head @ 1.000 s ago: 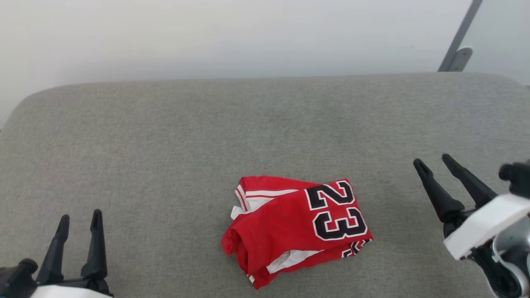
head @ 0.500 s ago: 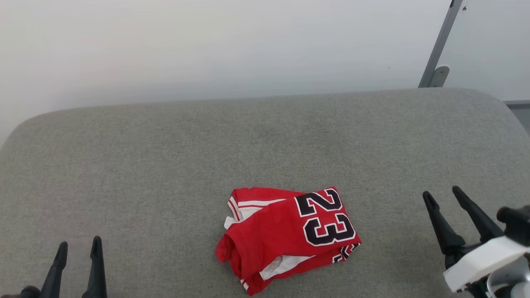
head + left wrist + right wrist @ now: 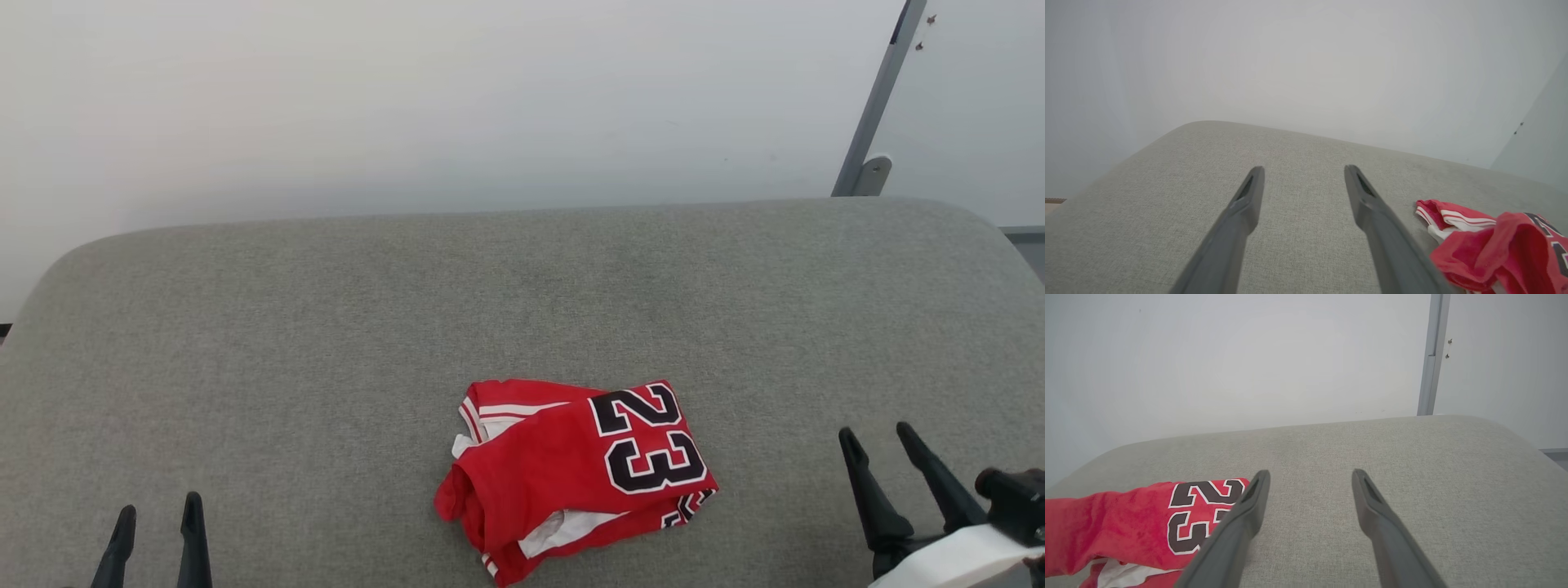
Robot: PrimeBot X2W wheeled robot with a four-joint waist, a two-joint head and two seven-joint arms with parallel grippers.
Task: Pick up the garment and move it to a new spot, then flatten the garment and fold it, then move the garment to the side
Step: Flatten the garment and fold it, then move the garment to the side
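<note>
The garment (image 3: 571, 478) lies in a loose folded bundle on the grey cushioned surface (image 3: 326, 327), near its front edge and a little right of the middle in the head view. The black "23" faces up on the right part of the bundle, and red fabric with white stripes shows at its upper left and plain white fabric along its lower edge. How many layers are folded under is hard to judge from this angle.

The right gripper (image 3: 874, 430) sits well to the right of the shirt, fingers spread and empty. In its own wrist view (looking along the fingers) they stand wide apart above bare fabric, with the garment off to one side and touching neither finger.

The left gripper (image 3: 160, 505) is at the lower left, well apart from the shirt, its fingers parted and holding nothing.

Behind the cushion rises a plain pale wall (image 3: 408, 98), with a slanted grey metal post (image 3: 878, 106) at the upper right.
</note>
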